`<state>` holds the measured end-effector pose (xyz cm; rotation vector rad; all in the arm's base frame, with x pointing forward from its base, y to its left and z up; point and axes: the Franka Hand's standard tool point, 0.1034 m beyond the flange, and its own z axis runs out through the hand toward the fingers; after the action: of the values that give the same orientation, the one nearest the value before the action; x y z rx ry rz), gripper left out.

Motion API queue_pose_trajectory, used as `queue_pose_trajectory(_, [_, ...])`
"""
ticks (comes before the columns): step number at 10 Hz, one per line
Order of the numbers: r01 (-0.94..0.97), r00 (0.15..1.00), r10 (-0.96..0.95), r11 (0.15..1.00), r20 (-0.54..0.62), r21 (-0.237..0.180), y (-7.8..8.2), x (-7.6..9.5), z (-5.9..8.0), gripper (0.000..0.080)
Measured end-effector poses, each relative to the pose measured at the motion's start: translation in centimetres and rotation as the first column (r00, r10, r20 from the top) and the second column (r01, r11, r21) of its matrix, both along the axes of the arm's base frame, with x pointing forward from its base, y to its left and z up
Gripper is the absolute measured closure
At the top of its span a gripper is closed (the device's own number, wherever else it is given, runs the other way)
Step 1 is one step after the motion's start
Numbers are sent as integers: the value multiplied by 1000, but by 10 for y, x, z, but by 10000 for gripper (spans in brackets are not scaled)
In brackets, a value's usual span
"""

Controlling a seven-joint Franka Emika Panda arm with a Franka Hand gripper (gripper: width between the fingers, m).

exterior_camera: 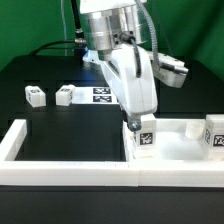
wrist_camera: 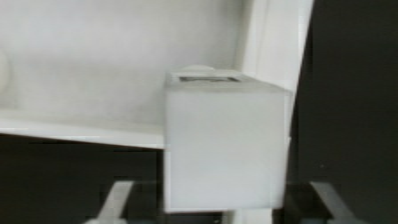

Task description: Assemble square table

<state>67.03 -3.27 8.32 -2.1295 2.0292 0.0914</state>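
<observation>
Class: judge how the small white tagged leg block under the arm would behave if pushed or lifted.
The small white plastic leg block looks rigid and boxy, so it probably won't flex in the tool. Standing taller than wide, it would likely tip under a high push. Its flat faces suggest it won't roll.

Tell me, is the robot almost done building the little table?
Not yet. Done: nothing clearly fitted. In hand: the fingers grip one leg block at the square slab corner. Left: two loose legs lie on the black table; a fourth leg stands at the exterior view's right, attached or not, I cannot tell.
</observation>
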Motion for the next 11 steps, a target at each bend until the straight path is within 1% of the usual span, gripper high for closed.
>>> queue_pose_trajectory(1, [30,1000,-30,1000,-8,3,1,-1,0,514])
queue_pose_trajectory(2, [30,1000,-30,1000,-8,3,1,-1,-1,414])
queue_pose_trajectory(3, [-89,996,89,996,-5,-20,2,-2,-2,414])
queue_pose_trajectory(4, [-288,958,288,956,-4,-55,7,0,-2,276])
queue_pose_trajectory(5, [-424,904,426,903,21,-66,12,4,-2,190])
queue_pose_trajectory(6, [-524,849,528,848,34,-76,14,4,-2,190])
queue_pose_trajectory(7, [-564,822,568,822,37,-84,13,3,-2,157])
queue_pose_trajectory(8, [-626,774,632,774,45,-95,13,3,-2,157])
queue_pose_trajectory(9, [-682,723,689,723,50,-107,12,3,-2,151])
queue_pose_trajectory(10, [-747,653,756,653,50,-123,12,3,-2,150])
queue_pose_trajectory(11, [-870,468,884,464,18,-166,17,4,-2,150])
